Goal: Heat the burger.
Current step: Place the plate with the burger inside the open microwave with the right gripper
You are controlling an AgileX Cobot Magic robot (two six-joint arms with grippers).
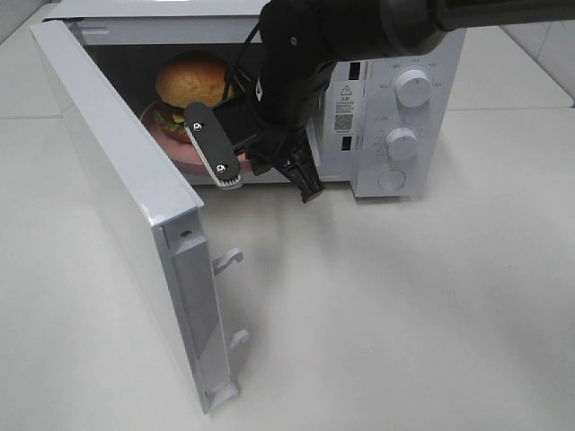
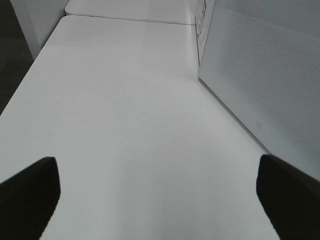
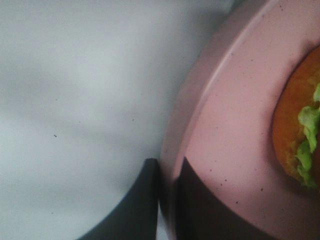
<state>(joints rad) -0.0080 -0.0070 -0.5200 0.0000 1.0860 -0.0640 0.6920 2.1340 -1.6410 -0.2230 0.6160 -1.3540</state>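
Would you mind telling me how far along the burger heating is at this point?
Done: the burger sits on its pink plate inside the microwave. In hand: the right end effector is shut on the plate's rim; the left end effector hangs open over the table. Left: release the plate, withdraw, close the open door and set the knobs.

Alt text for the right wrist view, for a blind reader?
The right gripper is shut on the rim of a pink plate, one dark finger each side. A burger with green lettuce sits on the plate; a pale grey surface lies beyond.
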